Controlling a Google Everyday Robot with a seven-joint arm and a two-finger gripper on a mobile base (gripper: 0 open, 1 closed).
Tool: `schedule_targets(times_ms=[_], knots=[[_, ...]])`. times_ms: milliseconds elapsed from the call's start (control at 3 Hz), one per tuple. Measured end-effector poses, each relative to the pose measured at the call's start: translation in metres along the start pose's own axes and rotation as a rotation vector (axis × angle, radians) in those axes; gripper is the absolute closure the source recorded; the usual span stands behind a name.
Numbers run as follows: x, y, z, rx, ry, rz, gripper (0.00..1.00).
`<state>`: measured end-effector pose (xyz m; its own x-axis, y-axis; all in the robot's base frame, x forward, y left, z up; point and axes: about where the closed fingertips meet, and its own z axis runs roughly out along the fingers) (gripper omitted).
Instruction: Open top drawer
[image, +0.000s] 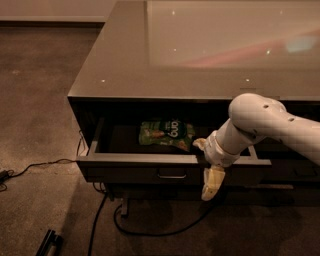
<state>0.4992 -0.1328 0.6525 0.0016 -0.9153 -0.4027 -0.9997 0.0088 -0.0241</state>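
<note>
Cam view, the only one I get: the top drawer (130, 172) stands well out of the cabinet (125, 70). Its front panel is level and faces me, and its left side wall runs back into the dark opening. A small rect. handle (171, 175) sits at the centre of the front. Inside, towards the back of the tray, a green snack pouch (166, 133) lies flat, clear of the front panel.

The gripper (202, 169) is at the drawer's front, just right of the handle, straddling the panel's top edge w/ jaws spread apart. One of the fingers (212, 181) hangs down outside the front, tip below the panel's bottom edge. The other pokes up on the tray side just behind the lip, near the pouch's right corner. Only the panel edge passes through the gap, and I can't tell whether either pad presses on it. The white arm (260, 122) comes in from the right edge, its rounded joint over the drawer's right part, hiding that bit of the opening.

The cabinet top is glossy, w/ a paler inset and a few light spots. Bare floor lies to the left and in front. A black cable (45, 164) runs from the left edge towards the cabinet base, and another cable loop (150, 233) lies on the floor below the drawer. Bottom left there's a dark rod-like obj. (48, 243), can't ID it
</note>
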Motion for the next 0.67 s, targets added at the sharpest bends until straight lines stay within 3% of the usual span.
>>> schedule_targets(times_ms=[667], knots=[[0.008,0.039,-0.007,0.005,0.071,0.003,0.42]])
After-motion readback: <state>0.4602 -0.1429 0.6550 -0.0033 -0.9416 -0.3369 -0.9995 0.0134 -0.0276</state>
